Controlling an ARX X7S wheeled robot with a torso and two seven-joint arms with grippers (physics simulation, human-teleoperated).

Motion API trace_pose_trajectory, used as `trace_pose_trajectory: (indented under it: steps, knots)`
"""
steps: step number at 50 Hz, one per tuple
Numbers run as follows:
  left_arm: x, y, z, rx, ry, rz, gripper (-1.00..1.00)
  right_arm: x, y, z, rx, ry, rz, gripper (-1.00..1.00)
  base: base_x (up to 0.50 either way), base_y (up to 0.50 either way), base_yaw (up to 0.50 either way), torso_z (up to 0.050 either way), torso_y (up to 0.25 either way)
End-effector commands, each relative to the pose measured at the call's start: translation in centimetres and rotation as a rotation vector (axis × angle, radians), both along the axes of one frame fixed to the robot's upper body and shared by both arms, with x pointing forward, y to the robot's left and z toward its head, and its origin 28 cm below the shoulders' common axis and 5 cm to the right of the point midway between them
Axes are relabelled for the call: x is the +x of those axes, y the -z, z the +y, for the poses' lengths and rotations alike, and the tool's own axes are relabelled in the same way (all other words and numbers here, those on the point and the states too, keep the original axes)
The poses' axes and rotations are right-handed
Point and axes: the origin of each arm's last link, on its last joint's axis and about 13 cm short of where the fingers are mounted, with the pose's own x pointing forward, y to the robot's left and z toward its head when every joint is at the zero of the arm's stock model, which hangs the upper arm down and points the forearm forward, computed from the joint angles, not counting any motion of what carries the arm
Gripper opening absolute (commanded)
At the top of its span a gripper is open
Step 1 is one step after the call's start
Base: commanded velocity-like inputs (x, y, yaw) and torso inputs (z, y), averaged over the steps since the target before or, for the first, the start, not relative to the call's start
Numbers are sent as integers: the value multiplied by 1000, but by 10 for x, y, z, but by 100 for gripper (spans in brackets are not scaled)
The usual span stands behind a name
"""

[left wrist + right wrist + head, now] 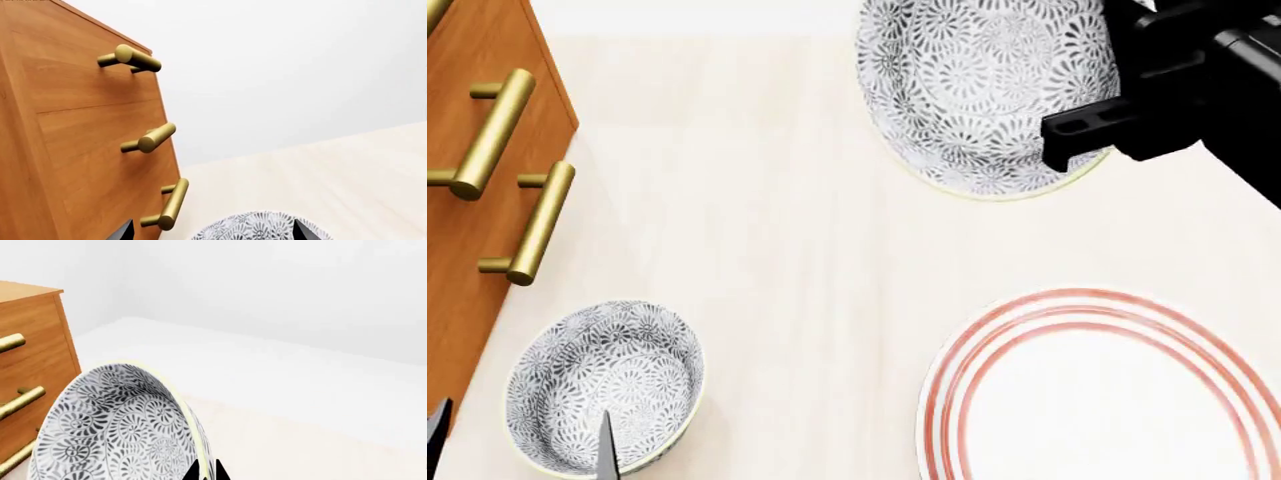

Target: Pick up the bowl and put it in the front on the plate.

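Observation:
The bowl (988,90), white with a dense grey floral pattern, hangs above the table at the back, looking large and close to the head camera. My right gripper (1070,135) is shut on its right rim. In the right wrist view the bowl (113,430) is tilted on edge, and its rim runs between the two dark tips of the right gripper (207,475). The plate (1108,390), white with red rings, lies on the table at the front right, below and nearer than the held bowl. My left gripper (521,440) is open.
A second bowl of the same pattern (601,380) sits at the front left, between the open left fingertips (213,232). A wooden drawer cabinet (481,150) with brass handles (150,137) stands close on the left. Pale tabletop (787,250) lies between the bowls and plate.

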Motion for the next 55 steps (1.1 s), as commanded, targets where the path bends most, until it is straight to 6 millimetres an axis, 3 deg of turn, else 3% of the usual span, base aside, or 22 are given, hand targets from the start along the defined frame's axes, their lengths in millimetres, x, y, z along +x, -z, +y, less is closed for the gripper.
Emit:
trace_pose_trajectory:
  steps: [1,8,42,55]
  knots:
    - [1,-2,0,9,2,-4,100,-18,-18,-19,-60,-46,-54,-100,0,0,0,0,0]
    - [0,-3,-1,15,10,-5,100,-30,-19,-33,-118,-29,-39,-100,0,0,0,0,0]
    - [0,-2,-2,16,29,10,100,-62,-12,-49,-359,-142,50,-100,0,0,0,0,0]
    - [0,-1,-2,14,32,20,100,-63,-10,-54,-363,-124,71,-100,0,0,0,0,0]
